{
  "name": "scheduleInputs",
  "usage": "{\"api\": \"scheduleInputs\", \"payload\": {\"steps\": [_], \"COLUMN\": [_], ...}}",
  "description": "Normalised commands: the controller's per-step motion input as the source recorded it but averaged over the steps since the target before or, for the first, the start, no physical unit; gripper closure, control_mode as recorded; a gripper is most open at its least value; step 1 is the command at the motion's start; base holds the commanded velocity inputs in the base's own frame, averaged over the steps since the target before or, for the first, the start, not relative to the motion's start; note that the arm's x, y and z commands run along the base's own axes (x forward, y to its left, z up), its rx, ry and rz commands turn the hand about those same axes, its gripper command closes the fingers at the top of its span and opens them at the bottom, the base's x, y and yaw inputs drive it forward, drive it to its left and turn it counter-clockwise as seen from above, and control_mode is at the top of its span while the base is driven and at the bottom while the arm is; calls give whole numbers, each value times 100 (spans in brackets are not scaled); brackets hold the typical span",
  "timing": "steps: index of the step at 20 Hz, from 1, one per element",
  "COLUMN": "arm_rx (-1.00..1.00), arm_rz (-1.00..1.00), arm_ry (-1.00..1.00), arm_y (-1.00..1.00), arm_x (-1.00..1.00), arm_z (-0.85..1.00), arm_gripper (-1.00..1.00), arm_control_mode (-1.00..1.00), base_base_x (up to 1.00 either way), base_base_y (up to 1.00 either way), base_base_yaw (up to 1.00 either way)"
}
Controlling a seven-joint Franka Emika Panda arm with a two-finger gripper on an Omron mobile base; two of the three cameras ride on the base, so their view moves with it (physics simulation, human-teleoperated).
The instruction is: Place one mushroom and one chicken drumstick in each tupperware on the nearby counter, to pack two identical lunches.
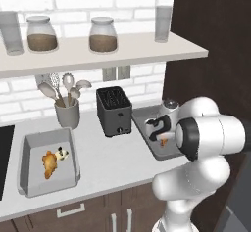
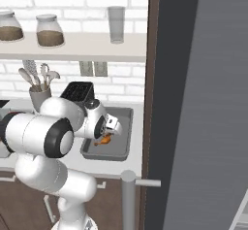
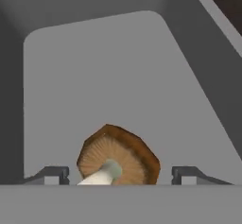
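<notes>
Brown-capped mushroom [image 3: 118,158], pale stem, gills showing, in grey tupperware [image 3: 94,67].

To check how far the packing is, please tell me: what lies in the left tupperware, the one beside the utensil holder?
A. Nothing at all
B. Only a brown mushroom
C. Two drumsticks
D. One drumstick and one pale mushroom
D: in the left base view the left tupperware holds an orange chicken drumstick with a cream-white mushroom right beside it.
</notes>
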Motion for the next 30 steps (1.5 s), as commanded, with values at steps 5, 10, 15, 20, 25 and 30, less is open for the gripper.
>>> {"api": "scheduleInputs", "payload": {"steps": [5, 10, 15, 20, 25, 30], "arm_rx": [1, 0, -5, -45, -88, -97], "arm_rz": [0, 0, 0, 3, 14, 14], "arm_ry": [-6, -42, -48, -28, -1, 13], "arm_y": [0, 0, 12, 65, 100, 100], "arm_x": [-25, -97, -96, -98, -79, -38], "arm_z": [99, 100, 98, 14, -60, -98], "arm_gripper": [-100, -100, -100, -100, -100, -100], "arm_control_mode": [-100, -100, -100, -100, -100, -100], "base_base_x": [0, 0, 0, 0, 0, 0], "base_base_y": [0, 0, 0, 0, 0, 0], "base_base_yaw": [0, 0, 0, 0, 0, 0]}}
